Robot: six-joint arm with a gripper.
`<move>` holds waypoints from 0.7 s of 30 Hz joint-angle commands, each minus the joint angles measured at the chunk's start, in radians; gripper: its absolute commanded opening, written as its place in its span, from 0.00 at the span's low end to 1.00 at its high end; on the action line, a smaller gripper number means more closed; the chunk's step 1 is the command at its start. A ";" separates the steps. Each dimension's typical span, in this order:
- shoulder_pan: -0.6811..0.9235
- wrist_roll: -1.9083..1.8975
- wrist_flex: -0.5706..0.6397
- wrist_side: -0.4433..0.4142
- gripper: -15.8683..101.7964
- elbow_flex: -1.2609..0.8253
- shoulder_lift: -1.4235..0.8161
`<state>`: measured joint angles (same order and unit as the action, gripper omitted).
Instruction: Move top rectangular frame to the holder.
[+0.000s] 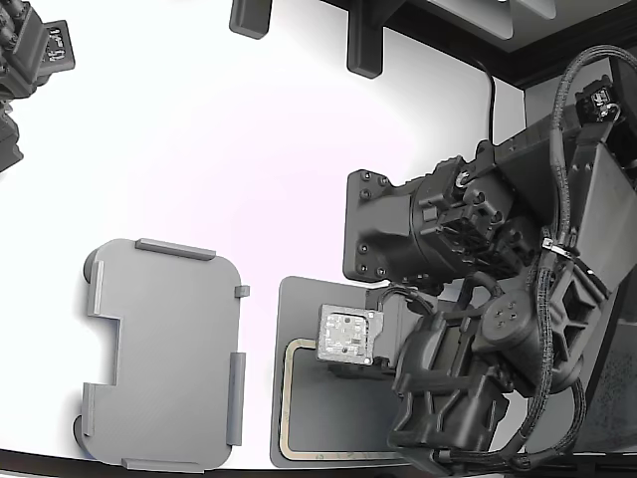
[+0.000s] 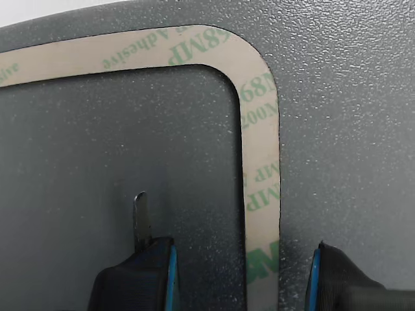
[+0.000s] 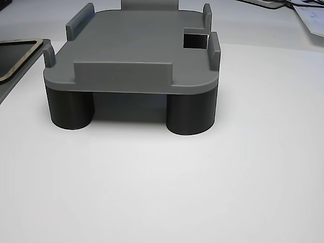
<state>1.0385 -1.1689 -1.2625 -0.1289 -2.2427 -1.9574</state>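
lining up the grasp: fingers point(image 2: 241, 272) spread, straddling the frame point(image 2: 262, 162) strip on the mat point(image 2: 343, 129); next descend, pinch, carry to holder point(image 1: 164, 349).

1. The top rectangular frame point(image 2: 262, 129) is a thin, flat, cream strip with rounded corners and a hollow centre, printed with green adhesive lettering. It lies flat on a dark grey mat point(image 1: 328, 418) near the white bench's point(image 1: 249, 179) front edge, toward the exterior view's right, partly hidden there by the arm.
2. The holder point(image 1: 164, 354) is a light grey rounded-rectangle tray with raised edge tabs and a side notch. It stands on dark cylindrical feet point(image 3: 190, 114), just beside the mat, at the exterior view's left.
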 commanded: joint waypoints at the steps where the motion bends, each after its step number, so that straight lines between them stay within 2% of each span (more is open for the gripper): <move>1: -0.018 0.002 0.000 -0.005 0.82 0.028 -0.011; 21: -0.043 0.034 0.023 -0.025 0.66 0.025 0.046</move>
<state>1.0170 -1.1397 -1.2410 -0.1503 -2.2365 -1.8975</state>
